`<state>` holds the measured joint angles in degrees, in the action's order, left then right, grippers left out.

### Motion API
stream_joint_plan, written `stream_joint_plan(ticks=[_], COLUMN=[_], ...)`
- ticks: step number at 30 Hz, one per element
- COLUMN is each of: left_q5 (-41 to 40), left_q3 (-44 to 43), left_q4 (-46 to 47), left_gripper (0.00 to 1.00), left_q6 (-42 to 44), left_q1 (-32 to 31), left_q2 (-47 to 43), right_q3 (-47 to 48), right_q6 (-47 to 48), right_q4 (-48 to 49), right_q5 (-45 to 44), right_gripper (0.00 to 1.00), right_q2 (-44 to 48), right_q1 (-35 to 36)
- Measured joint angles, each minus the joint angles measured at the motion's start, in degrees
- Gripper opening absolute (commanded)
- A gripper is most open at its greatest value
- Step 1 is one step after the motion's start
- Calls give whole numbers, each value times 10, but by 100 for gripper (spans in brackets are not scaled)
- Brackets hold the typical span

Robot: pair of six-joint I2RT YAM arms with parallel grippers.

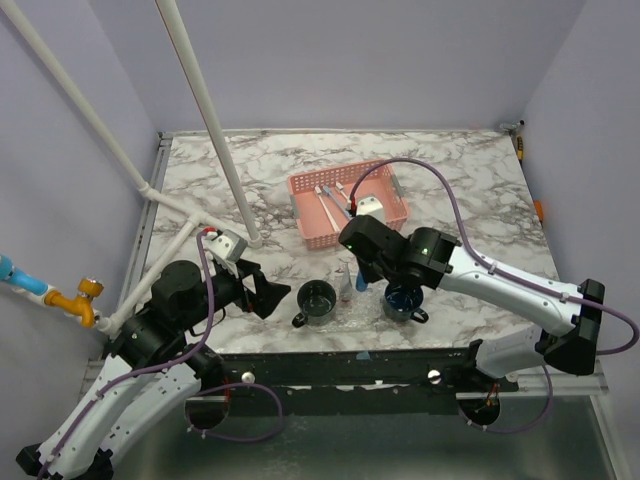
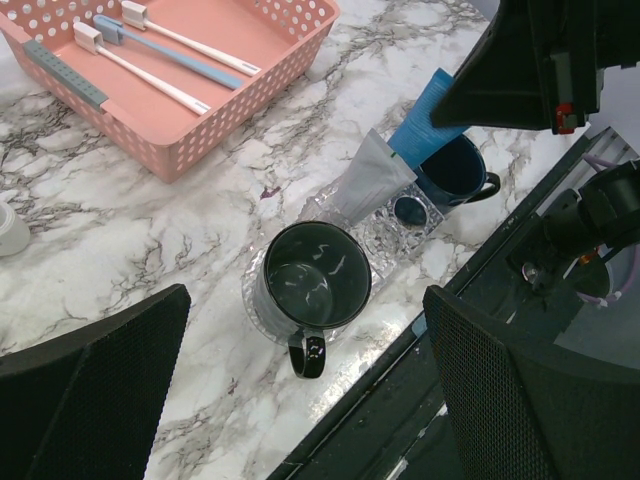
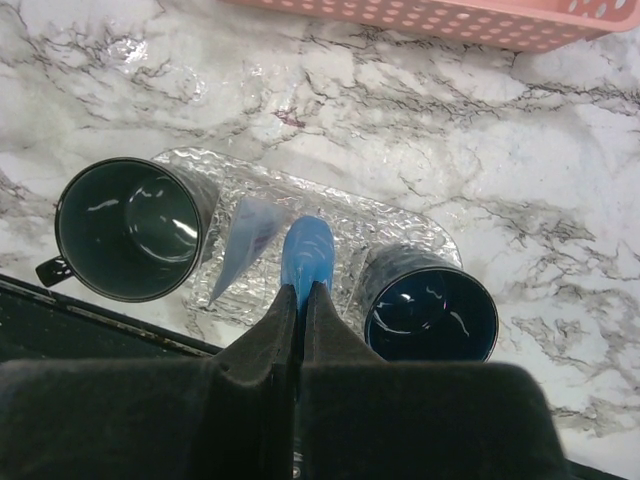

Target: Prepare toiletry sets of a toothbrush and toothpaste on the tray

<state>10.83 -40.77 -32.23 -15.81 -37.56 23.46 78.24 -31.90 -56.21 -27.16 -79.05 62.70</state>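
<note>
The clear tray (image 3: 392,226) lies near the table's front edge; it also shows in the left wrist view (image 2: 392,233) and the top view (image 1: 356,314). A dark mug (image 3: 130,230) stands on its left end and a blue mug (image 3: 430,315) on its right end. My right gripper (image 3: 301,296) is shut on a blue toothpaste tube (image 3: 307,252), held upright over the tray between the mugs. A grey tube (image 3: 245,238) stands beside it. My left gripper (image 2: 305,335) is open and empty, up to the left of the dark mug (image 2: 318,275).
A pink lattice basket (image 1: 318,236) behind the tray holds three toothbrushes (image 2: 150,75). A white pipe frame (image 1: 215,130) rises at the left and back left. The table's front edge (image 2: 400,340) runs just below the mugs.
</note>
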Motion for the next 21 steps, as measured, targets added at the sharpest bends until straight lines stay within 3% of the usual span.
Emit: stream_joint_plan(ticks=[21], left_q5=[-2], left_q3=[0], left_q4=[0], left_gripper=[99], left_q6=[0], left_q1=[0], left_q2=[8], right_q3=[-96], right_q6=[-11], right_q4=[66], right_q5=[0], right_gripper=[0], right_q2=[8], right_q1=[-2])
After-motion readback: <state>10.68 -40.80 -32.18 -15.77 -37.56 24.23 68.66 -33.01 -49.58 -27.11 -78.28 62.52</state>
